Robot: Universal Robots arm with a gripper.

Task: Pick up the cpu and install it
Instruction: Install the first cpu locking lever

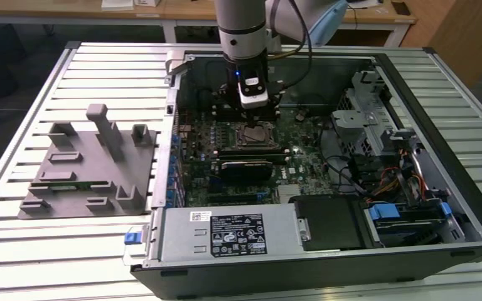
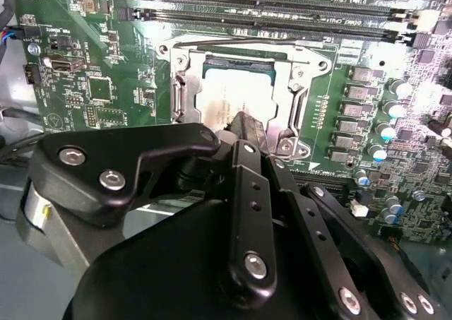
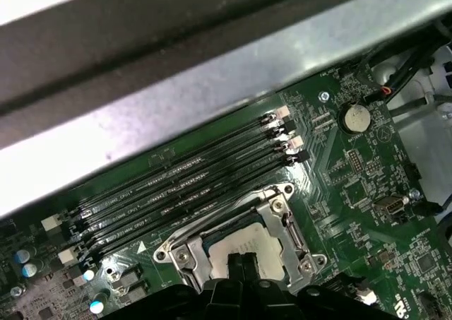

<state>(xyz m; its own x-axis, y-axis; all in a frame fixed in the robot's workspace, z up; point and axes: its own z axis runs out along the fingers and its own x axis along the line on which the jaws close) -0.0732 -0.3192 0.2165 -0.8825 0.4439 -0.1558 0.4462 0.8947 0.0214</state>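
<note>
Directly under my wrist, I am hanging my gripper (image 2: 244, 122) over the open socket frame (image 2: 185, 87) on the motherboard (image 2: 99, 87), and the cpu (image 2: 226, 97) is lying flat inside that frame, its pale metal top facing up at me. My fingertips are coming together at a narrow point right at the chip's near edge, so the cpu is sitting straight below and slightly ahead of them; it is square, so no long axis is steering my approach. I am judging the fingers to be drawn together with nothing between them, though my own linkage is covering the chip's near half and I cannot tell whether the tips are touching it. Beyond the socket, the memory slots (image 3: 191, 182) are running in parallel rows. Farther off in the exterior view, the grey tray (image 1: 82, 169) is resting on the bench (image 1: 23, 263) beside the computer case (image 1: 467, 207).
</note>
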